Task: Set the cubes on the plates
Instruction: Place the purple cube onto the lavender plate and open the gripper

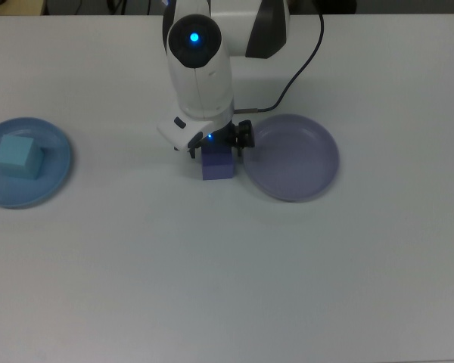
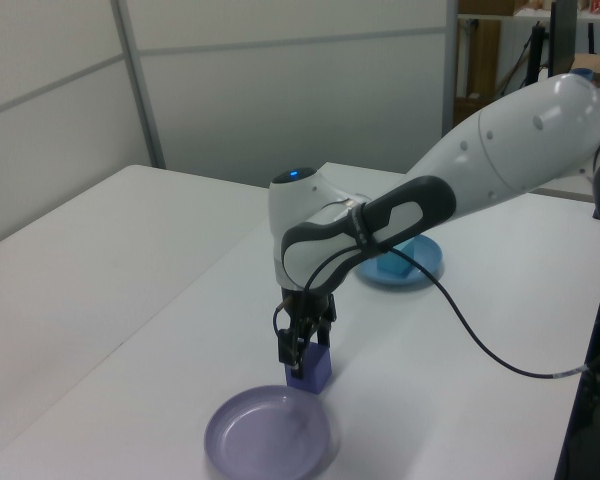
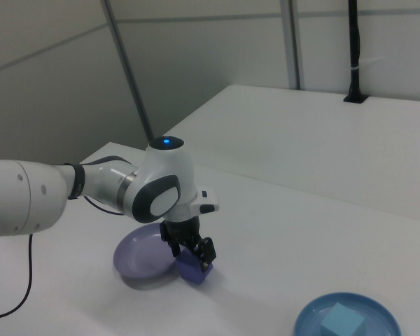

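Matte indigo cube (image 1: 218, 165) on smooth white worktop (image 1: 212, 265), just beside round rimmed lavender plate (image 1: 291, 156), cyan cube (image 1: 17, 155) on blue plate (image 1: 53, 178) (well apart), arm bent steeply down, open jaws straddling indigo cube.

Seen in the top view, two plates sit on a table (image 1: 227, 287), well apart. One plate (image 1: 26, 189) lies at the far left of the top view, with a cube (image 1: 17, 156) resting inside it. The other plate (image 1: 299, 162) lies right of centre. A second cube (image 1: 218, 165) sits on the table just beside this plate's left rim. The gripper (image 1: 216, 147) is directly over that cube, its arm reaching in from the far edge.
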`<move>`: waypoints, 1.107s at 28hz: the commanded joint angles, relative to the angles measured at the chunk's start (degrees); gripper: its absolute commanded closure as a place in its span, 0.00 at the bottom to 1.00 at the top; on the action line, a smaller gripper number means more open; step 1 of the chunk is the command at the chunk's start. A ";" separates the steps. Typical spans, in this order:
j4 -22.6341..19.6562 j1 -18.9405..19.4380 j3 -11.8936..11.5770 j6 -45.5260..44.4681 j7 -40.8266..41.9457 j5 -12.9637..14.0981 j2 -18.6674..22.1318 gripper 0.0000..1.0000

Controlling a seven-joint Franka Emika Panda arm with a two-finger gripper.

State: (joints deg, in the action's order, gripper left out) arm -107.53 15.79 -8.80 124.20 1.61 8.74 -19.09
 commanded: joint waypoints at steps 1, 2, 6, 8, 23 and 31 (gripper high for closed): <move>-0.93 0.38 -0.43 2.01 -1.08 -1.97 0.28 0.40; -0.84 0.38 -0.52 2.01 -1.08 -1.97 0.37 0.57; -0.75 0.38 -0.52 1.57 -1.17 -1.97 1.33 0.92; -0.93 0.38 -0.52 1.48 -1.26 -1.97 2.30 0.93; -0.40 4.78 4.83 -2.83 -12.85 -6.19 6.08 0.87; 0.82 4.78 8.36 -2.30 -18.40 -9.97 5.29 0.00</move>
State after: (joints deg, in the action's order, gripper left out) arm -107.34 20.60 -1.17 121.92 -14.17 0.78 -13.95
